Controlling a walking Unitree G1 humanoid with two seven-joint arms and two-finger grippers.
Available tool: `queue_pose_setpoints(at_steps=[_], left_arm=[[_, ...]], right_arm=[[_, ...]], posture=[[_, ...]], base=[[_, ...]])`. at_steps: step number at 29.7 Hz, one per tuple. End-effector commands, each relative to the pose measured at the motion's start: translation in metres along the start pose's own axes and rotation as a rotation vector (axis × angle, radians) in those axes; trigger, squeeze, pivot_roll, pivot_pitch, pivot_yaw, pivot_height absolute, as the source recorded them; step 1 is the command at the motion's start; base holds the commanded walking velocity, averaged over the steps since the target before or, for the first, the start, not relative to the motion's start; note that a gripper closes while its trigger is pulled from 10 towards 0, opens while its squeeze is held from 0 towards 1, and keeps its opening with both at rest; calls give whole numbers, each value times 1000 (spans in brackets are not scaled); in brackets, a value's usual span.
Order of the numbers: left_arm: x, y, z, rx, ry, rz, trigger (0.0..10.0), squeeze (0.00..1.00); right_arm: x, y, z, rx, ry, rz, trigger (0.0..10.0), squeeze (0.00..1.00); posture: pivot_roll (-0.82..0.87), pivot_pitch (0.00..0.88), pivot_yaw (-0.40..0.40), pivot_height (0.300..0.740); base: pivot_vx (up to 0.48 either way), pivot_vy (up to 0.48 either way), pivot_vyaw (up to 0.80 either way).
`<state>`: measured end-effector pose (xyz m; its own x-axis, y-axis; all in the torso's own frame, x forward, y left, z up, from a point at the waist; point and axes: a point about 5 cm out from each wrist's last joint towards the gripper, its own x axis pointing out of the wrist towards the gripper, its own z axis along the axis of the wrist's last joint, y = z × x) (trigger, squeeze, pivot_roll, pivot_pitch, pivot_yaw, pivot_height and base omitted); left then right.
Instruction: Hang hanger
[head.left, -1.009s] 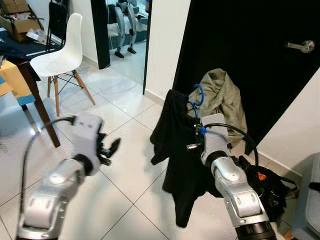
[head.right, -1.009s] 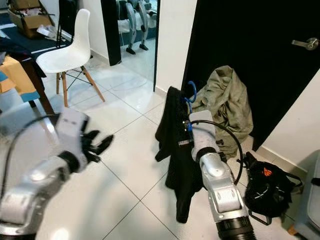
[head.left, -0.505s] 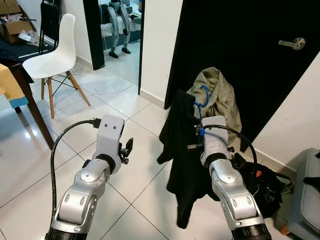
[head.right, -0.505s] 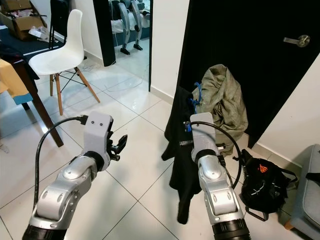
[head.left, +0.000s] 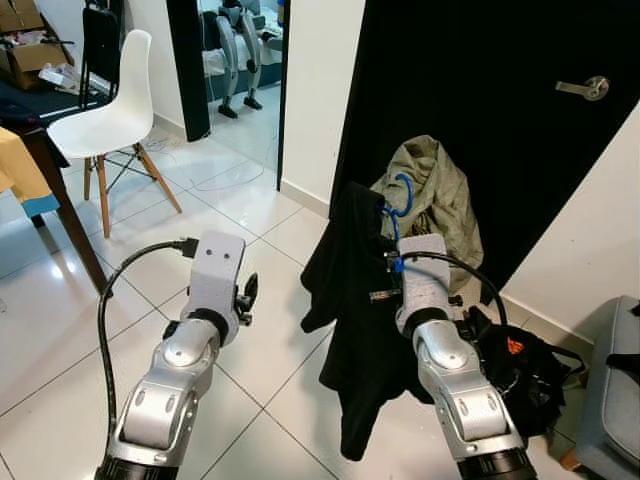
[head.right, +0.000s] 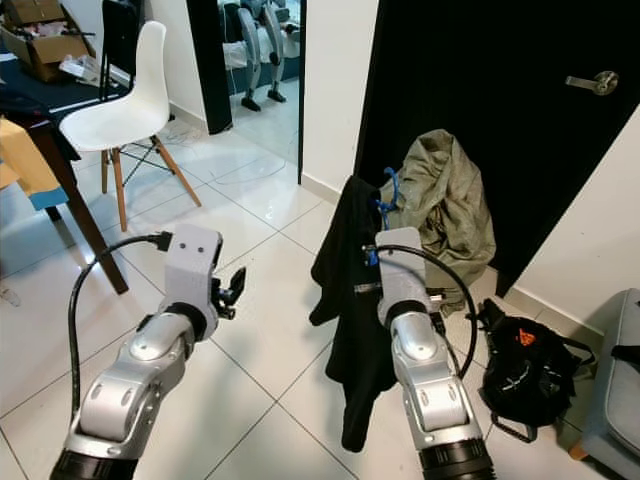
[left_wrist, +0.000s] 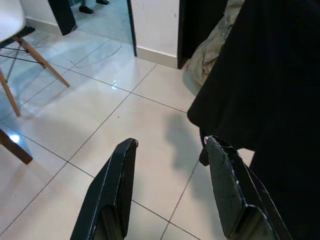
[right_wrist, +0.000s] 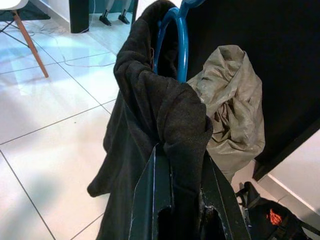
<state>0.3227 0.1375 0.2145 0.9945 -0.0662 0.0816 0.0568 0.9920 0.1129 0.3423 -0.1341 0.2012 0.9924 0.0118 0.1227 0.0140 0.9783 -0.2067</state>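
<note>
A: What has changed over the last second?

B: Mostly the left arm. A second ago it was swung out wide to the left and blurred. Half a second ago it had come in nearer the middle, and now the left gripper (left_wrist: 170, 192) sits forward over the white floor tiles (head.left: 60, 330), its two black fingers spread with nothing between them. The camera has also shifted, so the white chair (head.left: 110, 110) only seems to have slid.

A: And the right side?

B: Much the same as before. The right gripper (right_wrist: 177, 200) is raised in front of the black door (head.left: 500, 130), its fingers pinching a fold of the black garment (head.left: 355, 330) that is draped over the blue hanger (right_wrist: 172, 40).

A: What does that mean for the task?

B: I judge it is still at the carrying stage. The hanger is held up in the air, not hooked on anything, and I cannot see a rail or hook to take it.

A: Which way does the hanger point?

B: Its blue hook (head.left: 401, 195) rises above the gripper toward the door, just in front of the khaki bundle (head.left: 430, 200). The garment hangs down, so the load's long axis is roughly vertical, ending above the floor, left of the black bag (head.left: 520, 365).
</note>
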Motion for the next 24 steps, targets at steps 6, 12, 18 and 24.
queue_pose_setpoints(at_steps=[6,12,18,24], left_arm=[[1,-2,-2,3,-3,12,10000,0],[2,-3,-1,15,-11,25,10000,0],[2,-2,-1,17,-17,33,10000,0],[2,-2,0,18,-25,35,10000,0]], right_arm=[[1,1,9,3,-59,4,10000,0],[0,2,9,4,-63,13,10000,0],[-1,3,10,5,-81,17,10000,0],[-1,4,11,5,-82,21,10000,0]], posture=[[-36,183,-59,740],[-34,182,-58,740],[-32,186,-56,740],[-33,191,-57,740]], base=[[0,0,0],[0,0,0],[0,0,0],[370,0,0]])
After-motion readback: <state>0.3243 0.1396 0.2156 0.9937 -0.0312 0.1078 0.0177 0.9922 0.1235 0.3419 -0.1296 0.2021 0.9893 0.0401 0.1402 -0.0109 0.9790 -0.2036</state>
